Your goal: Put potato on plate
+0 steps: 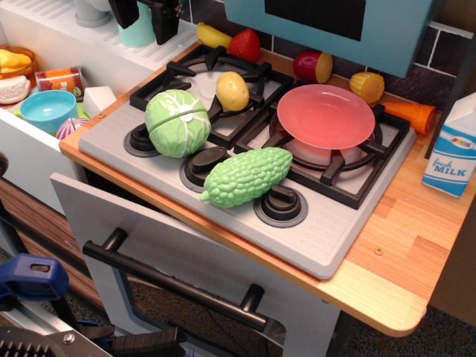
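The potato, a small smooth pale yellow egg shape, rests on the back left burner grate, just right of the green cabbage. The pink-red plate lies flat on the right burner grate, empty. My gripper is at the top left edge of the view, above and left of the potato, well apart from it. Its two black fingers hang down with a gap between them and hold nothing. Its upper part is cut off by the frame.
A bumpy green gourd lies at the stove's front by the knobs. A banana, strawberry, corn piece and carrot line the back. A milk carton stands at the right. A blue bowl sits in the sink at left.
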Action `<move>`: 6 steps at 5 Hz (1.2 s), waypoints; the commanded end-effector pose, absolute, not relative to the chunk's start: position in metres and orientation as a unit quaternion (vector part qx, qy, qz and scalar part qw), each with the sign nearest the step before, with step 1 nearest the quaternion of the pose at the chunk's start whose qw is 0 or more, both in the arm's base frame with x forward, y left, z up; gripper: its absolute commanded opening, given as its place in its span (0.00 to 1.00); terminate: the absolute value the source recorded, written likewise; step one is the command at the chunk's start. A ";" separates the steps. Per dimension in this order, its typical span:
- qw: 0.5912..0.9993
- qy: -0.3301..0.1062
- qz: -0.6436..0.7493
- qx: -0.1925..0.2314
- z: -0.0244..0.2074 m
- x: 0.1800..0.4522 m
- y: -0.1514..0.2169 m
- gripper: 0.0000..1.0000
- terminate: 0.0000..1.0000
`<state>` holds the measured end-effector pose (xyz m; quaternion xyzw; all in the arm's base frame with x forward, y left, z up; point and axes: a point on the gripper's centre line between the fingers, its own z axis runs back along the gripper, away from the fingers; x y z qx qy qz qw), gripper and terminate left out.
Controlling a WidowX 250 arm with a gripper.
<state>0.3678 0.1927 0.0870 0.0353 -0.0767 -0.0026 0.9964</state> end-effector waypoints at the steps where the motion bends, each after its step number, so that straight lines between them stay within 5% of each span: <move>1: 0.996 -0.077 -0.003 0.035 0.087 0.368 0.193 1.00 0.00; 3: 0.990 -0.103 0.008 0.097 0.130 0.369 0.147 1.00 0.00; 4: 0.990 -0.109 0.010 0.095 0.140 0.371 0.123 1.00 0.00; 6: 0.994 -0.094 0.013 0.054 0.118 0.377 0.093 1.00 0.00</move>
